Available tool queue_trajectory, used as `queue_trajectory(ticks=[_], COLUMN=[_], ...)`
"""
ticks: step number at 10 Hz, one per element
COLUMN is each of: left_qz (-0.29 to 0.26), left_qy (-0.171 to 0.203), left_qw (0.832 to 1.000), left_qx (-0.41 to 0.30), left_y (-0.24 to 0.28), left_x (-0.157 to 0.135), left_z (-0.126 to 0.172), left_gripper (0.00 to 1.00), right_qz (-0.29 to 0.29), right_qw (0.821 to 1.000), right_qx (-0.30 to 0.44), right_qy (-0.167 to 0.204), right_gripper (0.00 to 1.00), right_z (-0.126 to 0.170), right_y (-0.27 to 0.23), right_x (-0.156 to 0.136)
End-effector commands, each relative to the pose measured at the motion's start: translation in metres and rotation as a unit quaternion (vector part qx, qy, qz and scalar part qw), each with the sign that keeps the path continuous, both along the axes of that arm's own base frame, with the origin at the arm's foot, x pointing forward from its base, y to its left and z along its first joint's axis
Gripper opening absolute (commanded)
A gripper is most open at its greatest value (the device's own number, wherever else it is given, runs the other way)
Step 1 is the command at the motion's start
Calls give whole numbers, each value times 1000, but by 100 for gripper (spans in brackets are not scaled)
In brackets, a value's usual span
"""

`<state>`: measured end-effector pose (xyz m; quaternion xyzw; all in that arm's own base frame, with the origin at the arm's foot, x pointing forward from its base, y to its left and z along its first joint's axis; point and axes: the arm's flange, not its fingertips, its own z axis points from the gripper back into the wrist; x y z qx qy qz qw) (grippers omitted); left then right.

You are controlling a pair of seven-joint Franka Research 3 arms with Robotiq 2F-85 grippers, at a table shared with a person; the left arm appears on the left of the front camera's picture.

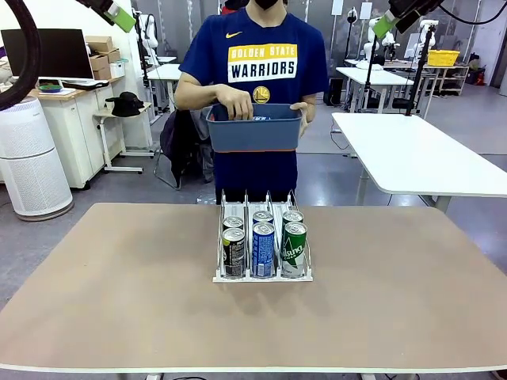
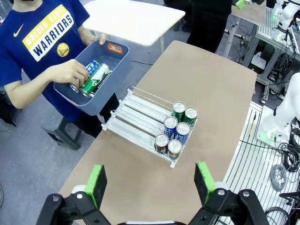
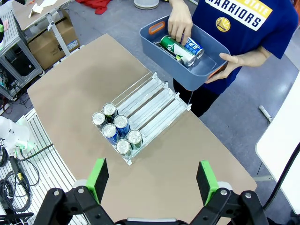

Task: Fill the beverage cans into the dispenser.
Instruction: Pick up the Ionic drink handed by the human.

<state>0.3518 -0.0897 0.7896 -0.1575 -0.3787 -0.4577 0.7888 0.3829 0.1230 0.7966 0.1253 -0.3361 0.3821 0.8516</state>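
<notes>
The dispenser (image 1: 261,278) stands mid-table with several beverage cans (image 1: 263,249) at its near end, in two rows of three: black-and-yellow, blue-and-white, green. Its far lanes (image 2: 138,119) (image 3: 150,101) are bare. Across the table a person holds a blue bin (image 1: 253,134) and has one hand (image 2: 70,72) on a green can (image 2: 96,79) inside it. A blue-and-white can (image 3: 192,45) lies beside that one. My left gripper (image 2: 150,180) and right gripper (image 3: 152,180) hang high above the table, both open and holding nothing. Their green pads (image 1: 120,16) (image 1: 384,25) show at the top corners.
The brown table (image 1: 119,277) has wide bare room on both sides of the dispenser. Beyond it are a white table (image 1: 420,150) at the right, and a white air purifier (image 1: 28,158) and a desk with a monitor at the left.
</notes>
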Motion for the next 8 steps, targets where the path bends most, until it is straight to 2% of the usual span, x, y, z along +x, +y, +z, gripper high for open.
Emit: queue_trajectory(ticks=[1, 8], left_qz=[0, 0], left_qy=[-1, -1], left_qw=[1000, 1000], left_qx=[-3, -3], left_y=[1, 1], left_x=[0, 0], left_z=[1, 1], left_gripper=[100, 100], right_qz=[1, 1], right_qw=[1000, 1000], right_qx=[11, 11], right_qy=[4, 4], right_gripper=[100, 100], right_z=[0, 0], right_y=[1, 1], right_x=[0, 0])
